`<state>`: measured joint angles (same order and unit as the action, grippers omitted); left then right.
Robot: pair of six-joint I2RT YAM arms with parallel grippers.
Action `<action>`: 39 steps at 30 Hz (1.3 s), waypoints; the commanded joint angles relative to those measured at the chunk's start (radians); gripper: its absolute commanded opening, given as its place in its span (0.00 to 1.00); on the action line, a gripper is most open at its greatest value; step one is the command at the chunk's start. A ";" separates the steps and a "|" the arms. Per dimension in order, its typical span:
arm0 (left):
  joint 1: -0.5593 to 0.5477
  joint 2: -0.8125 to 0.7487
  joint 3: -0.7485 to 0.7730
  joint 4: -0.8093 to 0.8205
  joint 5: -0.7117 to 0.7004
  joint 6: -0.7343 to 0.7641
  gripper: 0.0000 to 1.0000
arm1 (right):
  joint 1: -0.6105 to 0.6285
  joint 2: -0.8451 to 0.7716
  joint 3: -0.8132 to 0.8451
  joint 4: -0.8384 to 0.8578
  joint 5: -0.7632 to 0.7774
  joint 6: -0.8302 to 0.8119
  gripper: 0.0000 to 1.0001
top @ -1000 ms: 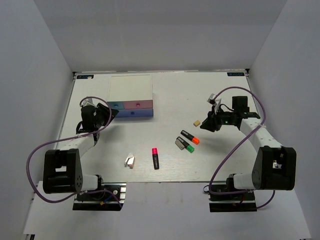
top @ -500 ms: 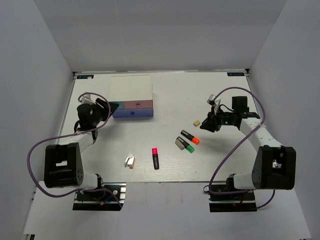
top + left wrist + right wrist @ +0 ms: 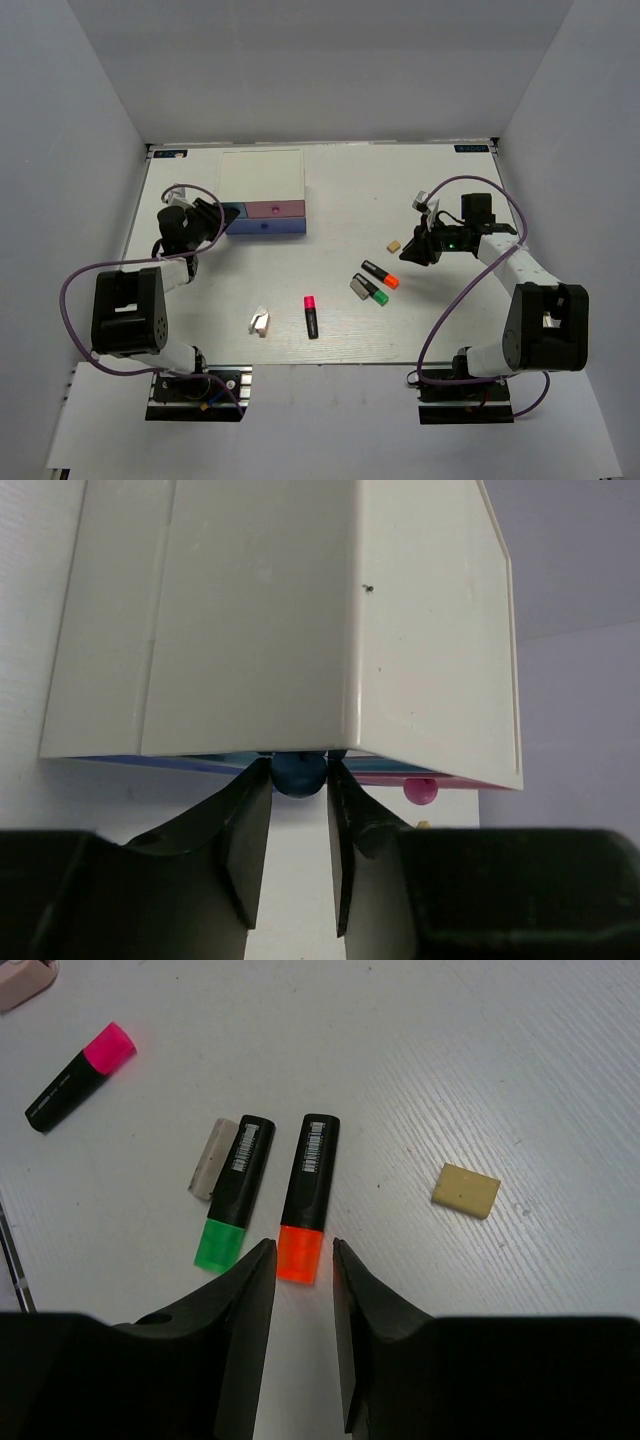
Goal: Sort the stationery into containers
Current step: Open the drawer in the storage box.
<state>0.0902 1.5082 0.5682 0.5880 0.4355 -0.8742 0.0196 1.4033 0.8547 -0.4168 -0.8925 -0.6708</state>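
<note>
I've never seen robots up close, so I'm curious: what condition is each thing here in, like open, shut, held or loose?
left gripper, jaws shut on the blue knob.
right gripper, jaws open, holding nothing.
drawers, all look shut.
orange highlighter, capped, lying loose.
green highlighter, capped, lying loose.
pink highlighter, capped, lying loose.
tan block, lying flat, loose.

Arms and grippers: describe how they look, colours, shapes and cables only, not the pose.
The left arm and the right arm each have boxy black joint housings joined by white links. A purple cable loops beside each arm. The left gripper and the right gripper each have two flat, matte black fingers that taper towards the tips. No markings are legible.
</note>
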 commanded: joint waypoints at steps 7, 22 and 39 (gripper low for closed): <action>0.008 0.018 0.074 0.009 -0.012 0.011 0.36 | -0.003 0.010 0.035 -0.011 -0.006 -0.027 0.35; 0.008 -0.129 -0.076 -0.062 0.022 0.067 0.09 | -0.001 0.023 0.040 -0.011 -0.002 -0.030 0.36; 0.008 -0.307 -0.172 -0.218 0.031 0.126 0.52 | 0.011 0.043 0.044 -0.002 0.081 -0.018 0.77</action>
<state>0.0952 1.2217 0.4030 0.4175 0.4454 -0.7742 0.0219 1.4315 0.8604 -0.4175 -0.8322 -0.6807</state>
